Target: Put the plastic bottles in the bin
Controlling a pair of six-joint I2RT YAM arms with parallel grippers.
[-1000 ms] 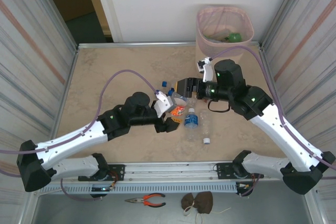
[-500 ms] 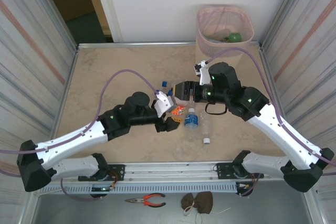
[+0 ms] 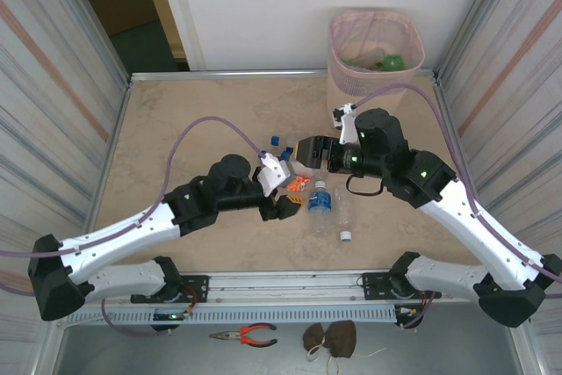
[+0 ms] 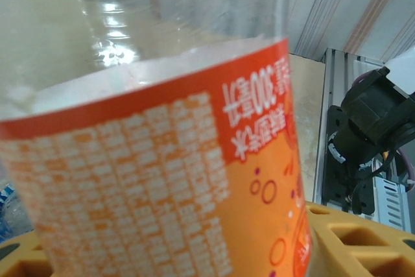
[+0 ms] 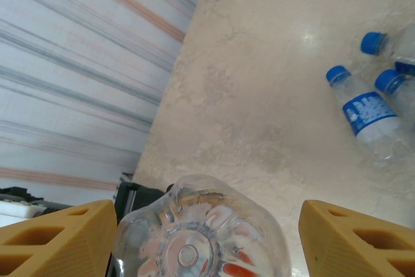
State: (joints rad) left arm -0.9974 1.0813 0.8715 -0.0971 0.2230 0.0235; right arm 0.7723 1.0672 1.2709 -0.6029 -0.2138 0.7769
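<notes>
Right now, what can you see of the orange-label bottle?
Clear ribbed plastic, seemingly empty, the orange-label bottle wears an orange wrap with white print. It is held mid-table in the left gripper. Its petalled base faces the right gripper, whose open fingers flank it with slim gaps.

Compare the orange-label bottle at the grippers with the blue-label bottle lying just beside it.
The orange-label bottle wears an orange printed label; the blue-label bottle a blue one. The orange-label bottle sits in the left gripper; the blue-label bottle lies free on the table. Both are clear plastic.
</notes>
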